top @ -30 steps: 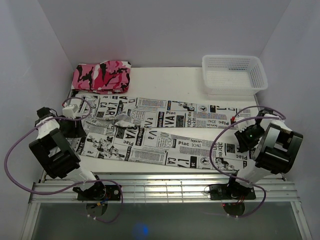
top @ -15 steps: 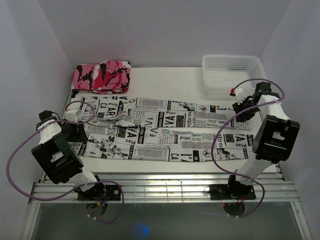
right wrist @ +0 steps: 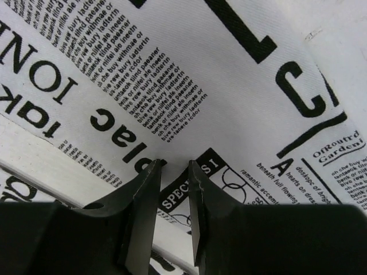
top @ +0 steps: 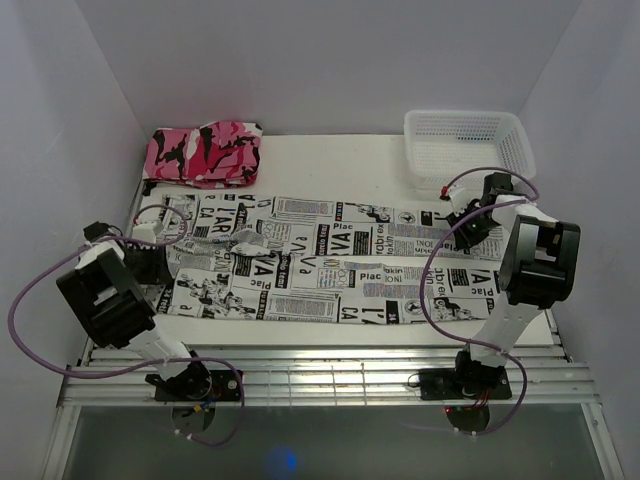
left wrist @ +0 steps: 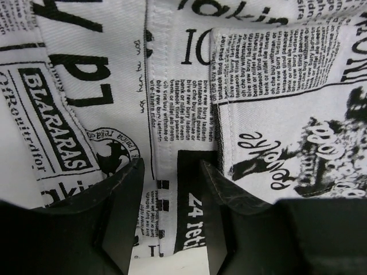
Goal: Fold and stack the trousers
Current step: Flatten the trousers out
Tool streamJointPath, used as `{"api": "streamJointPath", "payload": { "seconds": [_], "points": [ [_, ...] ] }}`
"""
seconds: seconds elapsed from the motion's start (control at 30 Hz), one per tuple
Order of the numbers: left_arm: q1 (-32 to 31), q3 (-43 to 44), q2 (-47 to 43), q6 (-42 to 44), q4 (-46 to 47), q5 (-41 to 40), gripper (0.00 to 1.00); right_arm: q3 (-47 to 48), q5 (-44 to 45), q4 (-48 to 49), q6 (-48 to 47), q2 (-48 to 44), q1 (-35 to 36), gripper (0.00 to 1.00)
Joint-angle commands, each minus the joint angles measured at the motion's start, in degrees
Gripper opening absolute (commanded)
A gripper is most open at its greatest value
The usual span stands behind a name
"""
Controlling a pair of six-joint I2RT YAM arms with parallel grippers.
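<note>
Both the left gripper (left wrist: 169, 172) and right gripper (right wrist: 172, 167) are part open over the trousers (top: 320, 265), spread across the table (top: 340, 170), a basket (top: 470, 181) just behind the right end, a camo garment (top: 205, 152) behind the left.

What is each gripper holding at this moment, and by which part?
Neither holds anything yet; both are just over the white newspaper-print cloth trousers: the left gripper at the waist end, the right gripper at a leg's cuff end.

Newsprint trousers (left wrist: 189, 86), seamed strip between the end effector's (left wrist: 169, 172) 2 black fingers (left wrist: 123, 206).
</note>
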Motion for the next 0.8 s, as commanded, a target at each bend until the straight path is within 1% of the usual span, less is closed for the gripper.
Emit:
{"api": "streamJointPath", "payload": {
  "seconds": [0.0, 0.03, 0.13, 0.2, 0.27, 0.3, 0.33, 0.37, 0.4, 0.43, 0.47, 0.5, 0.53, 0.57, 0.6, 0.63, 0.67, 0.7, 0.73, 0.77],
  "points": [
    [0.66, -5.13, -4.37, 4.82, -2.04, -6.23, 0.53, -6.99, 7.80, -0.40, -3.79, 1.59, -2.58, 0.31],
    [0.93, -7.32, -6.91, 6.92, -2.49, -6.85, 0.51, -7.53, 8.24, -0.23, -5.37, 1.33, -4.24, 0.30],
    [1.80, -11.01, -10.87, 10.27, -4.07, -8.70, 0.50, -7.62, 9.56, -0.58, -7.84, 0.71, -7.85, 0.28],
    [1.89, -12.08, -14.30, 11.86, -5.91, -8.88, 0.50, -7.18, 10.09, -1.97, -10.56, 0.10, -9.35, 0.27],
    [1.81, -11.48, -16.67, 12.13, -6.62, -8.18, 0.54, -6.04, 8.09, -4.52, -13.10, -1.39, -10.76, 0.28],
    [1.81, -10.51, -16.95, 12.13, -8.19, -7.22, 0.56, -5.69, 6.94, -7.58, -13.90, -2.10, -10.85, 0.28],
    [1.89, -9.11, -17.13, 12.04, -8.99, -4.86, 0.58, -4.73, 4.40, -9.17, -14.78, -3.06, -11.03, 0.30],
    [1.81, -4.92, -16.87, 11.61, -10.21, -3.36, 0.62, -3.94, 2.99, -10.76, -15.49, -4.90, -10.94, 0.31],
    [1.81, -2.27, -15.82, 11.60, -13.62, -1.25, 0.64, -2.88, 1.32, -12.51, -16.19, -5.70, -10.94, 0.33],
    [1.81, 0.80, -14.85, 11.95, -15.74, 3.47, 0.65, -1.31, -0.26, -16.01, -16.20, -6.32, -10.94, 0.40],
    [1.81, 3.97, -13.89, 13.61, -18.02, 5.95, 0.67, 2.54, -3.50, -17.79, -16.54, -7.11, -10.94, 0.45],
    [1.81, 10.35, -11.61, 14.23, -21.35, 8.06, 0.70, 4.58, -4.66, -19.20, -16.98, -7.29, -10.94, 0.51],
    [1.81, 13.55, -10.29, 14.76, -22.52, 10.17, 0.72, 6.69, -5.63, -21.47, -17.42, -7.29, -10.94, 0.63],
    [1.81, 16.62, -8.97, 15.20, -23.40, 13.67, 0.74, 10.27, -6.77, -22.10, -17.95, -7.03, -10.94, 0.72],
    [1.46, 22.31, -7.47, 15.38, -23.76, 15.01, 0.75, 11.79, -6.96, -22.20, -18.04, -6.76, -11.03, 0.76],
    [1.11, 24.98, -4.15, 15.47, -23.76, 16.33, 0.76, 13.20, -7.13, -22.29, -18.65, -6.33, -11.03, 0.80],
    [0.76, 27.53, -2.38, 15.64, -23.67, 17.48, 0.76, 14.60, -6.70, -22.02, -19.09, -5.19, -11.03, 0.81],
    [-0.29, 31.99, -0.62, 14.86, -22.28, 19.23, 0.76, 16.88, -6.43, -21.41, -19.18, -4.31, -11.03, 0.81],
    [-1.00, 33.95, 3.05, 13.55, -20.87, 19.51, 0.76, 18.12, -6.08, -21.15, -19.10, -3.34, -11.03, 0.81],
    [-1.70, 35.88, 4.91, 12.14, -19.47, 19.60, 0.76, 19.44, -5.73, -21.14, -19.10, -1.25, -11.03, 0.80]
  ]
}}
